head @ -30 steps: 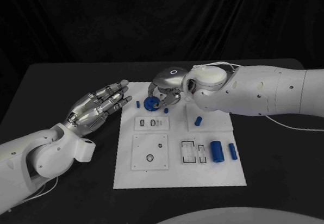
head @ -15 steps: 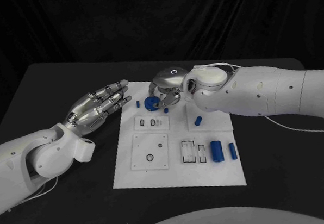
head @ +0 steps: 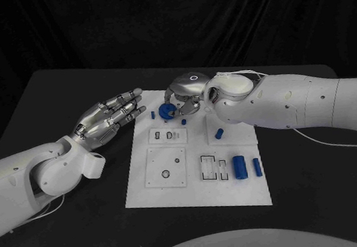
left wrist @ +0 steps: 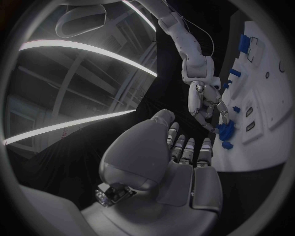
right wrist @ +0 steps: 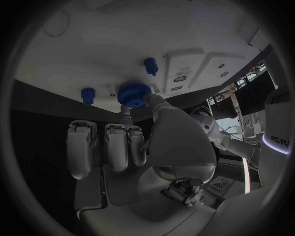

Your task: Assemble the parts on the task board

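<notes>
left hand [head: 108, 118] hovers flat, fingers apart, holding nothing; right hand [head: 183, 102] angled down, fingers pinching.

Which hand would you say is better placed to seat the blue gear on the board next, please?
The right hand, most likely: it already pinches the blue gear at the far end of the white board. The left hand hovers beside the board with fingers apart, holding nothing.
</notes>
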`<act>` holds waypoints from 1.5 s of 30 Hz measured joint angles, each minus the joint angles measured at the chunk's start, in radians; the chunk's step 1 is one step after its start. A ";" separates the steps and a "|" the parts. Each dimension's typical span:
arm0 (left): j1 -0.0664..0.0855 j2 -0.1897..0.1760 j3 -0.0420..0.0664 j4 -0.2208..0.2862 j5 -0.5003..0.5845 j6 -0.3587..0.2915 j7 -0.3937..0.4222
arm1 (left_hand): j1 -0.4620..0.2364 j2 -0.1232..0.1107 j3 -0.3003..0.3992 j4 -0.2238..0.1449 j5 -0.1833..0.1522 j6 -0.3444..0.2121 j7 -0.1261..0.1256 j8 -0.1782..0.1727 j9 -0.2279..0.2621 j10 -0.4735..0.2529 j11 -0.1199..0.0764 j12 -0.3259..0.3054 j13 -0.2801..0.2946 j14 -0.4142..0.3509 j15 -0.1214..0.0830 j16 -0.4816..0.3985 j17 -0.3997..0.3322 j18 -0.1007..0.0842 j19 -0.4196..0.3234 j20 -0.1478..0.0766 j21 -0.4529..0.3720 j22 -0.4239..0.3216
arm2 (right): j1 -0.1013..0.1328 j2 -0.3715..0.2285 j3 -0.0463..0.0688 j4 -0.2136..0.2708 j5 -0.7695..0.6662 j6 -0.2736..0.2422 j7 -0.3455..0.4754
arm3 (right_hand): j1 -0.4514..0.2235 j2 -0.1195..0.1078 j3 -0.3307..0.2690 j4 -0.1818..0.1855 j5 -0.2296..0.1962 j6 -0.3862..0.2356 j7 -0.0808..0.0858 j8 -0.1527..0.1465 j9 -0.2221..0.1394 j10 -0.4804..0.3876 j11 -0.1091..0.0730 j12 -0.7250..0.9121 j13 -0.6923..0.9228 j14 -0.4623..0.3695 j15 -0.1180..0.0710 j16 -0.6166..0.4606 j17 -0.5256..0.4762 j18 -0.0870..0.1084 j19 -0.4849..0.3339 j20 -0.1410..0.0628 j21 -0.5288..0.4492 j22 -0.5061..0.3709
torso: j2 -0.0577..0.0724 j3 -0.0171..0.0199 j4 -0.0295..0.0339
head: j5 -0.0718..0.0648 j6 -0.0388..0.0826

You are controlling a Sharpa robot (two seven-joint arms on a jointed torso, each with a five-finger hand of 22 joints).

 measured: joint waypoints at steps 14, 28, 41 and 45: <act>-0.002 0.001 0.000 -0.005 0.000 0.004 0.000 | 0.000 0.000 0.007 0.001 0.000 0.000 0.000 0.000 0.000 0.000 0.000 0.000 0.000 0.000 0.000 0.000 0.000 0.000 0.000 0.000 0.000 0.000 | 0.000 -0.019 0.000 0.010 0.001 -0.077 0.012 | -0.004 -0.004 0.004 0.004 0.012 0.000 0.000 0.000 0.000 0.000 0.000 0.000 0.001 0.000 0.000 0.000 0.000 0.000 0.000 0.000 0.000 0.000 | 0.000 -0.0002 0.0000 | 0.006 -0.001; -0.006 -0.001 0.000 -0.008 0.000 0.007 0.000 | -0.002 0.002 0.007 0.001 -0.004 0.000 0.000 0.000 0.000 0.000 0.000 0.000 0.000 0.000 0.000 0.000 0.000 0.000 0.000 0.000 0.000 0.000 | 0.002 -0.059 0.000 0.036 0.002 -0.091 0.004 | -0.012 -0.012 0.007 0.007 0.011 0.000 0.000 0.002 0.000 0.000 0.000 0.000 0.001 0.000 0.000 -0.011 0.000 0.000 0.000 0.000 0.000 0.000 | 0.000 -0.0004 0.0000 | 0.001 -0.001; -0.008 0.001 0.000 -0.011 0.000 0.010 0.000 | -0.004 0.004 0.007 0.001 -0.004 0.000 0.000 0.000 0.000 0.000 0.000 0.000 0.000 0.000 0.000 0.000 0.000 0.000 0.000 0.000 0.000 0.000 | 0.002 -0.070 0.000 0.025 0.002 -0.043 -0.025 | -0.016 -0.016 0.013 0.007 -0.006 -0.005 -0.005 -0.008 0.000 0.000 0.000 0.000 0.001 0.000 0.000 -0.011 0.000 0.000 0.000 0.000 0.007 0.000 | 0.000 -0.0004 -0.0037 | 0.004 -0.005; -0.008 0.002 0.000 -0.011 0.000 0.011 -0.001 | -0.004 0.004 0.010 -0.002 -0.004 0.000 0.000 0.000 0.000 0.000 0.000 0.000 0.000 0.000 0.000 0.000 0.000 0.000 0.000 0.000 0.000 0.000 | 0.003 -0.066 0.002 0.020 0.003 -0.029 -0.031 | -0.016 -0.016 0.015 0.005 -0.012 -0.007 -0.007 -0.015 0.001 0.000 0.000 0.000 0.000 0.000 0.000 -0.011 0.000 0.000 0.000 0.000 0.007 0.000 | 0.000 0.0005 -0.0035 | 0.002 -0.006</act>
